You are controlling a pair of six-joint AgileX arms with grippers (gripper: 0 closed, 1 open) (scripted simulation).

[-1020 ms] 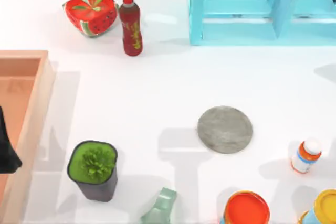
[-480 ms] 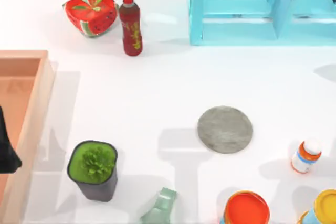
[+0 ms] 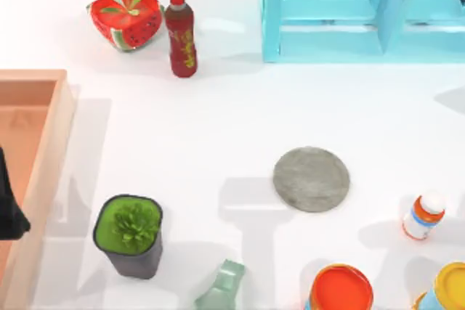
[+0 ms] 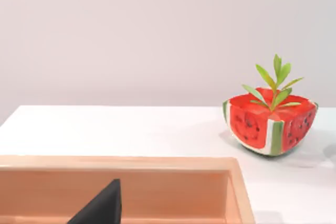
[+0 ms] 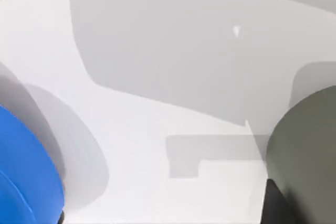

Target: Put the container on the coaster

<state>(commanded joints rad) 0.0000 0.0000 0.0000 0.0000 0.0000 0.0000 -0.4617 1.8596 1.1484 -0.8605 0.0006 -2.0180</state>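
Currently both arms sit idle. The left gripper (image 3: 9, 212) hangs over the wooden tray (image 3: 45, 143) at the table's left edge. The left wrist view shows one dark fingertip above the tray floor, with the watermelon planter (image 4: 270, 124) beyond. We can't tell how far that grip is open, and nothing is visibly in it.

Of the right gripper (image 5: 274, 209) we see just a dark sliver at the edge of a large grey-green round object. We can't tell its opening either.

The container (image 3: 221, 288) is at the table's near edge, partly cut off, between the potted succulent (image 3: 129, 234) and the orange-lidded can (image 3: 340, 290). It looks tilted, and neither gripper touches it.

The coaster (image 3: 311, 178) lies flat and bare, right of centre, well apart from the container. The white pill bottle (image 3: 423, 215) stands to the coaster's right.
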